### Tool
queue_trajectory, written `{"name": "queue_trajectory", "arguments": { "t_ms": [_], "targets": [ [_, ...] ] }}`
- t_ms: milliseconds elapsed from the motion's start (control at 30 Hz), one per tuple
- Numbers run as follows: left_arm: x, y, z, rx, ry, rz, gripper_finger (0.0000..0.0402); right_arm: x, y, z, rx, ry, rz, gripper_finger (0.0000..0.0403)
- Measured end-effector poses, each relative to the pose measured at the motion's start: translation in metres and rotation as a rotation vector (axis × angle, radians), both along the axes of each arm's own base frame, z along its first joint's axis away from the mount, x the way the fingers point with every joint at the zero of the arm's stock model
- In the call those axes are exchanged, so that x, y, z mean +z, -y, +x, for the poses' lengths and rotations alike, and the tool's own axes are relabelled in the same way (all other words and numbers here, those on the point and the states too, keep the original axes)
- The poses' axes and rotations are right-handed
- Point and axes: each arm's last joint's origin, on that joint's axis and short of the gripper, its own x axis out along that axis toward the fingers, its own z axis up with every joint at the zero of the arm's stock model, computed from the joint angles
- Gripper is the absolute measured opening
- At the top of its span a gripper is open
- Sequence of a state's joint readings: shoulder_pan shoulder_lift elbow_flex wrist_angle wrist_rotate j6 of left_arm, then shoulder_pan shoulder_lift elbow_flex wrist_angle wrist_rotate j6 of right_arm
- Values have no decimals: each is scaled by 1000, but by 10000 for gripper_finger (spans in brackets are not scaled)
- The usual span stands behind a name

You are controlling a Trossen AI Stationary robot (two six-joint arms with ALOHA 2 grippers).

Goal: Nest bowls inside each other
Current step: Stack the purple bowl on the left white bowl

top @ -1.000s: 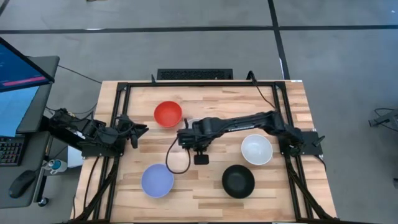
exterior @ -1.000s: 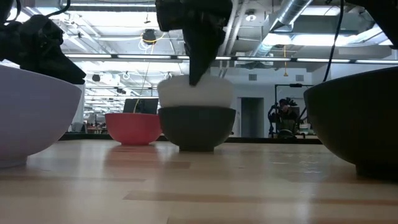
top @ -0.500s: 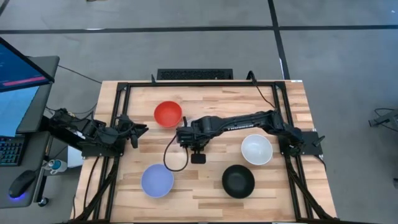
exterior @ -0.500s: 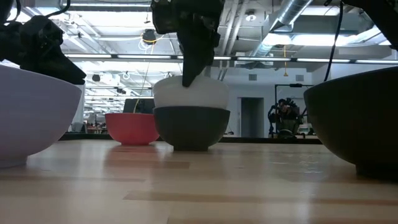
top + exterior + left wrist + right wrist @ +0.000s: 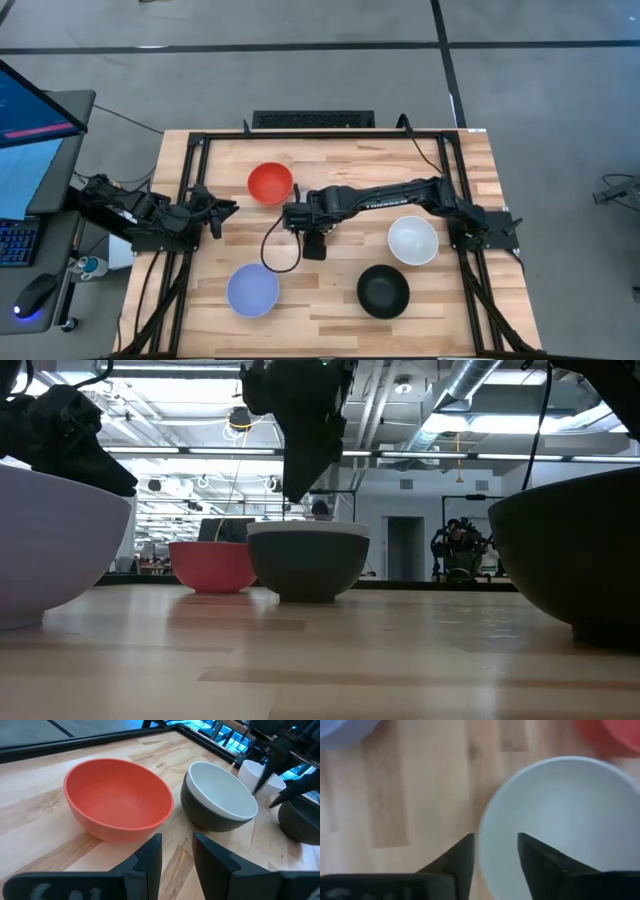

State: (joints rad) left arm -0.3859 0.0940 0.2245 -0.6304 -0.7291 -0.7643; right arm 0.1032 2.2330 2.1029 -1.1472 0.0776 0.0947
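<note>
A white bowl (image 5: 222,790) sits nested in a black bowl (image 5: 210,822) on the table, with only its rim (image 5: 308,527) showing above the black wall (image 5: 308,565). My right gripper (image 5: 290,495) hovers open just above the near-left rim of this stack. Its fingers stand on either side of the white rim (image 5: 487,827) without touching it. In the high view the stack is hidden under this gripper (image 5: 298,222). My left gripper (image 5: 177,837) waits open at the table's left edge (image 5: 228,208), pointing at the red bowl (image 5: 117,800).
The red bowl (image 5: 270,183) stands just left of and beyond the stack. A light blue bowl (image 5: 252,290) is near left, a second black bowl (image 5: 383,291) near right, and another white bowl (image 5: 412,240) at the right. A dark cable loop (image 5: 280,250) hangs below the right wrist.
My right gripper has lowered the white bowl into the black bowl while nudging the stack slightly toward the table's left, then let go. The white bowl, which stood high above the black rim, now sits deep inside it.
</note>
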Motion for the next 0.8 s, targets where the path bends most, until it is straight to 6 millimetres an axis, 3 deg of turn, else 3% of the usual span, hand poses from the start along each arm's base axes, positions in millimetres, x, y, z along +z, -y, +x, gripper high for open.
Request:
{"name": "queue_trajectory", "arguments": {
  "t_ms": [167, 333, 467, 533, 700, 800],
  "targets": [
    [0, 0, 0, -6, 0, -8, 98, 5, 0, -3, -55, 3, 15, 218],
    [0, 0, 0, -7, -1, -7, 98, 38, -33, -8, 28, 91, 80, 235],
    [-1, 1, 1, -32, -19, -15, 98, 49, -51, 6, 31, 237, 140, 233],
    [-1, 3, 3, -56, -33, -17, 98, 55, -49, 7, 9, 251, 156, 230],
    [3, 10, 11, -215, -21, -61, 98, 34, -34, 14, -39, 174, 155, 224],
    [2, 16, 14, -353, -52, -173, 98, 42, -29, 10, -58, 177, 121, 224]
  ]
}}
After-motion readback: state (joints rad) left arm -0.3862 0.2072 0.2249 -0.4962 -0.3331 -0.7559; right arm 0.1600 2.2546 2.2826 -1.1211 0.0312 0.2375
